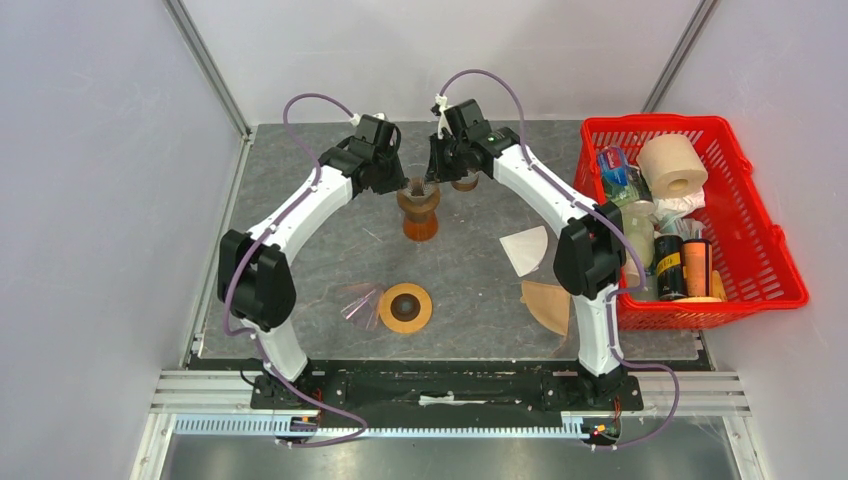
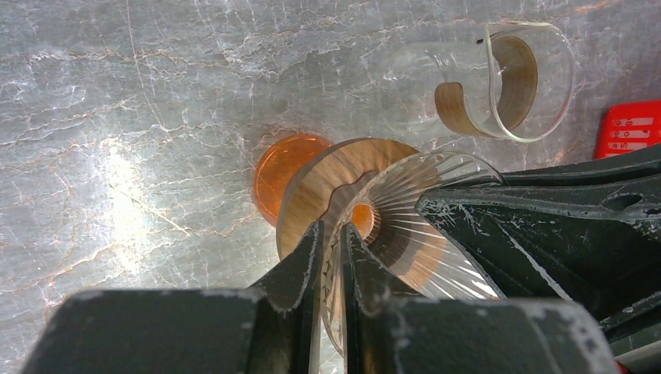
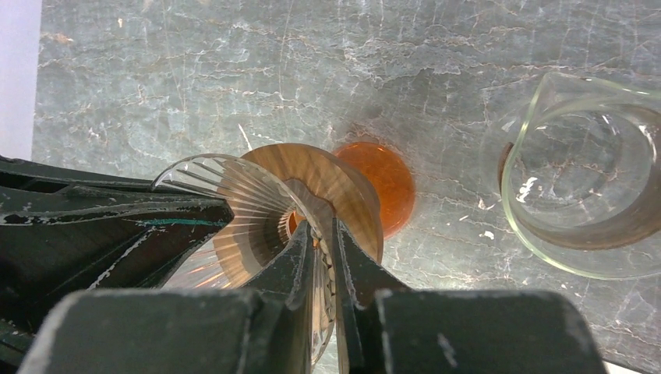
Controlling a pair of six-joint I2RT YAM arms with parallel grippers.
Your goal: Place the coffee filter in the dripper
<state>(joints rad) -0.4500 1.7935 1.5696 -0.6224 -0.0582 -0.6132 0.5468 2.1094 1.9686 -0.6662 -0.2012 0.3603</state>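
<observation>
A clear ribbed glass dripper [image 1: 418, 187] with a wooden collar stands on an orange glass base [image 1: 420, 224] at the back middle of the table. My left gripper [image 1: 400, 181] is shut on its left rim. My right gripper [image 1: 437, 177] is shut on its right rim. The left wrist view shows the left gripper [image 2: 331, 230] pinching the dripper [image 2: 425, 195] wall. The right wrist view shows the right gripper [image 3: 321, 227] pinching the dripper [image 3: 234, 204] wall. A white coffee filter [image 1: 525, 248] and a brown filter [image 1: 548, 304] lie flat on the table at the right. The dripper holds no filter.
A red basket [image 1: 660, 122] with a toilet roll [image 1: 672, 165], bottles and cans stands at the right. A clear glass cup with a wooden band [image 1: 463, 183] sits right of the dripper. An orange and wooden disc [image 1: 405, 307] and a clear ribbed piece [image 1: 360, 303] lie near the front.
</observation>
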